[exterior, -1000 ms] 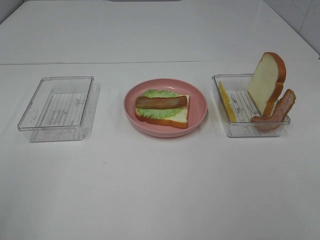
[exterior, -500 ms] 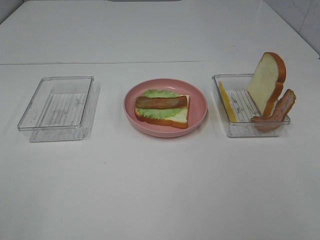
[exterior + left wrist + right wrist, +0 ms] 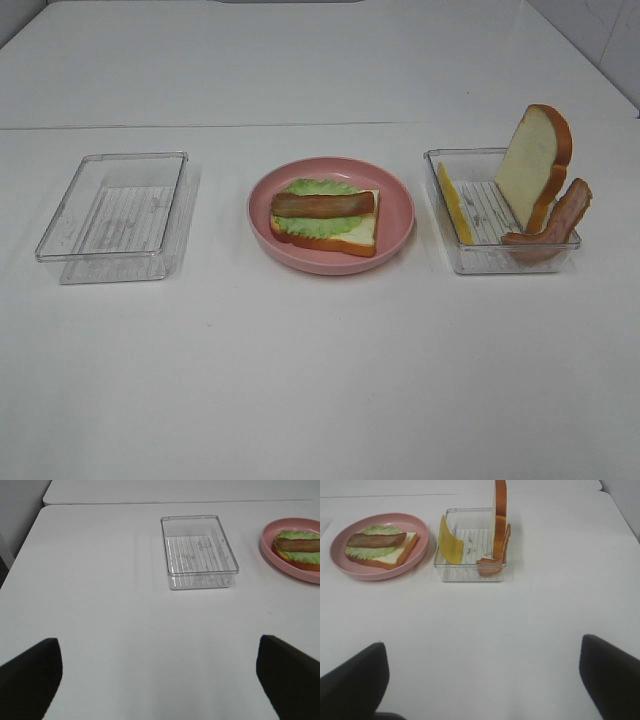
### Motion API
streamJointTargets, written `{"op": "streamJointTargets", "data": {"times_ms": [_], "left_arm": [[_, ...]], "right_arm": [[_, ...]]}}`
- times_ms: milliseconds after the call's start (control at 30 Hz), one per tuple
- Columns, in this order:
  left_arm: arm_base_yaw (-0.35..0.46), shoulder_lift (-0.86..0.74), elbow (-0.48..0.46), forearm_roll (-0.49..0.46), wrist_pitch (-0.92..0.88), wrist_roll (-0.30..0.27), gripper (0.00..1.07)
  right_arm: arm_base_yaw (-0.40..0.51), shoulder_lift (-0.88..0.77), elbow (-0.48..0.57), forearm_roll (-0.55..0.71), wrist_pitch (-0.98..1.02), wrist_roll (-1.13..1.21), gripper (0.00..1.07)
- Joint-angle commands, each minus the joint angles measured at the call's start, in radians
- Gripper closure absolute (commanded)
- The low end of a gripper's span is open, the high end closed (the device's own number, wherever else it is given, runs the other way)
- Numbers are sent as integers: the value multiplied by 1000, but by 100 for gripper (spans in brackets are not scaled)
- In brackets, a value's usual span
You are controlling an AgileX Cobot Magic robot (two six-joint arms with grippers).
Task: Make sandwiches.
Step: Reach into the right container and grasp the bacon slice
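Pink plate (image 3: 400, 215), green lettuce (image 3: 316, 187) (ruffled), yellow cheese (image 3: 455, 208)

One high camera, two low wrist cameras.
The high one looks down over the whole table (image 3: 320, 380); both wrist cameras face far from the near side, and all three share the pink plate (image 3: 395, 215).

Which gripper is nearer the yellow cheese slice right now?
Right. The right gripper faces the tray holding the cheese slice, set back from it; the left gripper faces the other tray, across the plate.
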Motion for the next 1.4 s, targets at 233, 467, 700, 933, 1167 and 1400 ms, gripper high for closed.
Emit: {"op": "streamJointTargets", "data": {"times_ms": [233,467,700,933,1167,1400], "left_arm": [[-5,-20,6,1,1,-9,9],[-5,-20,6,1,1,-9,9],[-5,-20,6,1,1,-9,9],[-5,-20,6,1,1,-9,9],[-5,-20,6,1,1,-9,9],[-5,-20,6,1,1,-9,9]], "right_arm": [[-2,96,-10,-4,-6,-6,9],[-2,432,-84,19,-52,52,9],[-2,844,-264,38,-131,34,9],[-2,1131,-415,42,-228,34,9],[-2,1401,-579,41,-215,31,9],[-2,1523,-677,36,-189,24,9]]}}
